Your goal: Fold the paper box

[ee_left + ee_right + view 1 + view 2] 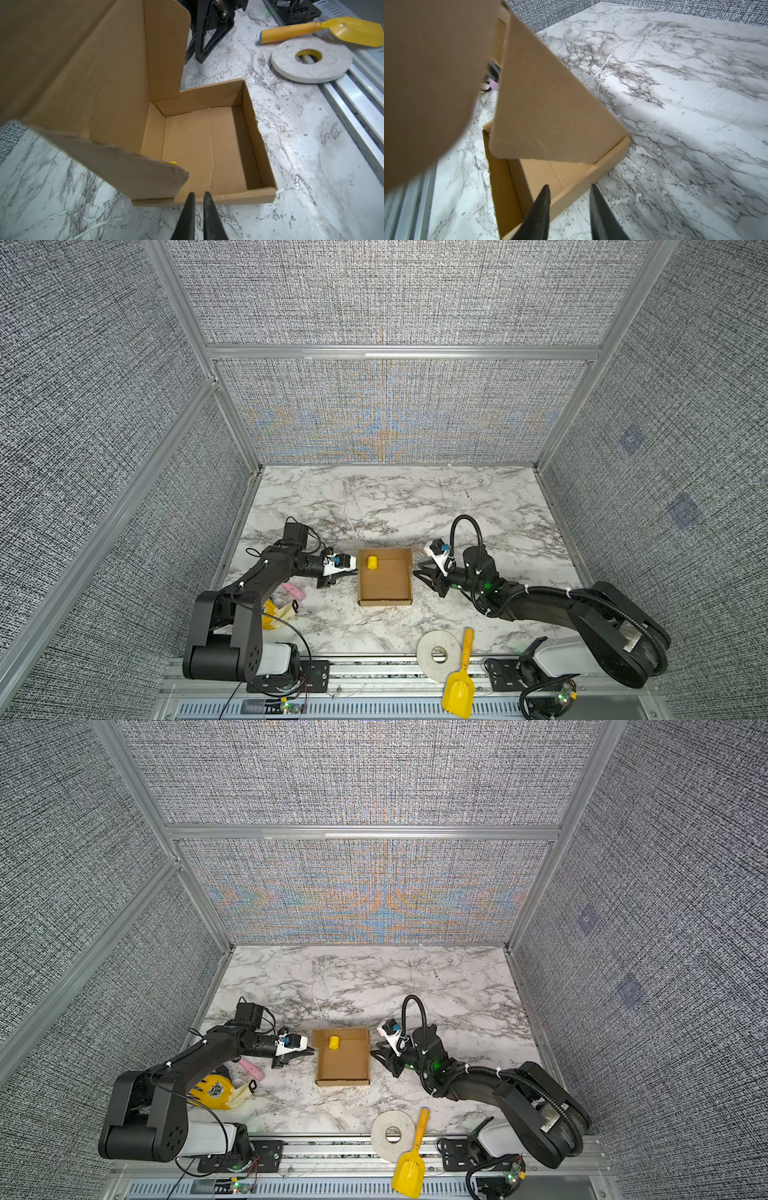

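Risks, near to far:
- tape roll (pixel 424 651) and yellow scoop (pixel 459 691) lie at the near edge of the tabletop (pixel 415 497), well apart from the work. Low risk unless the right arm swings back over them.
- paper box (pixel 388 587) sits mid-tabletop between the hands, nearer the near edge than the far one. Tray walls are up and the lid (pixel 93 83) is raised at its far side. It's light cardboard on slick marble, so a one-sided push will likely slide or spin it, not fold it.
- left hand (pixel 199 195): fingers almost together with nothing between them, tips at the left wall from outside.
- right hand (pixel 569 186): fingers apart, both outside the right wall, clamped on nothing. Parked there, it would likely block the right side flap (pixel 166 52) from tucking in.
- left side flap (pixel 145 178) has a crumpled corner and may ride outside the wall or jam on it.
- yellow cylinder (pixel 372 562) lies in the tray's far-left corner and could foul that flap.

Hard to see:
- can't tell if either hand actually touches cardboard.
- pink piece (pixel 294 591) and something yellow sit half under the left arm; can't identify either.
- lid blocks much of both wrist views. Right wrist also has a big blurred brown mass, probably part of the lid.
- cylinder is only a sliver in the left wrist view.
- lid tilt is unreadable in both top views.
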`<state>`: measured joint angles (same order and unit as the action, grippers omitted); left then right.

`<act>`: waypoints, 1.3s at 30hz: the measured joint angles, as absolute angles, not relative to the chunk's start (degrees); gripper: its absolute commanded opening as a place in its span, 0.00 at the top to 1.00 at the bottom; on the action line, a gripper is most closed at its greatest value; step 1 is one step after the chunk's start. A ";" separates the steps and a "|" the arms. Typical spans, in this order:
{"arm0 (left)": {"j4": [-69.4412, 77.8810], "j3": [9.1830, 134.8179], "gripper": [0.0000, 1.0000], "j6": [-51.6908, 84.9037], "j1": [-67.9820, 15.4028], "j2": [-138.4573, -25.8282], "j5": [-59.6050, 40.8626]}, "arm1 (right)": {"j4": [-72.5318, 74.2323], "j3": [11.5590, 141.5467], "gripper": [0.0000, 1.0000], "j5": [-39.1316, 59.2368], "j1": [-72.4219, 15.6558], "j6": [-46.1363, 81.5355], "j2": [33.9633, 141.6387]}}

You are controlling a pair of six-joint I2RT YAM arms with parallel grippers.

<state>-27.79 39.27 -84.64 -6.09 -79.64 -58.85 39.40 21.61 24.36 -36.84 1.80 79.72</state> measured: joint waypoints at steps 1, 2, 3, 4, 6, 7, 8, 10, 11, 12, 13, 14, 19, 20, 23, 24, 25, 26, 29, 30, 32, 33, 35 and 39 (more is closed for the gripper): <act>-28.08 39.18 0.86 -84.95 -6.09 -79.53 -58.81 | 39.59 21.52 0.67 24.27 -36.84 1.80 79.77; -28.45 39.11 0.86 -85.32 -6.09 -79.40 -58.65 | 39.75 21.43 0.67 24.25 -36.86 1.80 79.83; -28.77 39.13 0.85 -85.62 -6.09 -79.29 -58.63 | 39.88 21.34 0.67 24.25 -36.91 1.80 79.90; -29.36 39.22 0.84 -86.37 -6.09 -79.15 -58.54 | 39.94 21.30 0.67 24.25 -36.91 1.80 79.92; -31.70 39.83 0.81 -87.66 -6.09 -78.72 -58.46 | 40.14 21.26 0.67 24.25 -36.95 1.78 79.92; -33.10 40.29 0.79 -88.64 -6.09 -78.39 -58.46 | 40.27 21.23 0.67 24.21 -36.95 1.78 79.92; -34.59 40.77 0.78 -89.65 -6.09 -77.95 -58.43 | 40.36 21.23 0.67 24.05 -36.95 1.76 79.92; -38.35 41.60 0.75 -92.12 -6.09 -76.47 -58.17 | 40.47 21.23 0.67 24.05 -36.97 1.72 79.92; -40.32 41.87 0.74 -93.27 -6.11 -75.57 -57.93 | 40.47 21.23 0.67 24.05 -36.99 1.69 79.94; -42.63 42.13 0.73 -94.61 -6.13 -74.43 -57.52 | 40.47 21.23 0.67 24.08 -36.99 1.61 79.99; -45.28 42.44 0.71 -95.90 -6.13 -73.03 -56.90 | 40.47 21.23 0.67 24.08 -36.99 1.52 80.03; -47.37 42.74 0.70 -96.86 -6.13 -71.88 -56.53 | 40.47 21.23 0.67 24.08 -36.99 1.50 80.09; -62.39 47.79 0.63 -102.10 -6.13 -66.28 -54.43 | 40.73 21.23 0.67 24.10 -36.99 1.30 80.60; -65.65 49.76 0.61 -102.87 -6.13 -65.73 -54.22 | 40.75 21.23 0.67 24.10 -36.99 1.30 80.73; -73.08 56.90 0.55 -103.55 -6.13 -64.42 -55.00 | 40.91 21.23 0.67 24.14 -36.99 1.28 81.10; -74.22 59.66 0.51 -102.96 -6.13 -64.25 -55.90 | 40.93 21.23 0.67 24.16 -36.99 1.28 81.21; -74.39 61.80 0.50 -101.47 -6.13 -64.18 -56.66 | 40.93 21.23 0.67 24.25 -36.99 1.28 81.28; -74.04 63.96 0.48 -99.18 -6.17 -64.25 -57.47 | 40.95 21.23 0.67 24.29 -36.99 1.28 81.32; -68.82 68.40 0.41 -90.72 -6.35 -65.06 -59.83 | 41.08 21.23 0.67 24.29 -36.99 1.28 81.34; -66.46 69.28 0.39 -87.85 -6.70 -65.78 -60.23 | 41.19 21.23 0.67 24.29 -36.99 1.28 81.32; -62.11 70.17 0.38 -83.57 -7.94 -67.53 -60.29 | 41.10 21.23 0.67 24.27 -36.99 1.28 80.88; -59.61 70.26 0.38 -81.62 -9.10 -68.66 -59.92 | 41.15 21.23 0.67 24.27 -36.99 1.28 80.51; -56.18 70.08 0.37 -79.13 -11.31 -70.50 -59.00 | 41.12 21.23 0.67 24.23 -36.99 1.15 79.92; -50.59 68.58 0.40 -75.77 -13.93 -73.41 -57.65 | 40.88 21.23 0.67 24.03 -36.99 0.86 79.35</act>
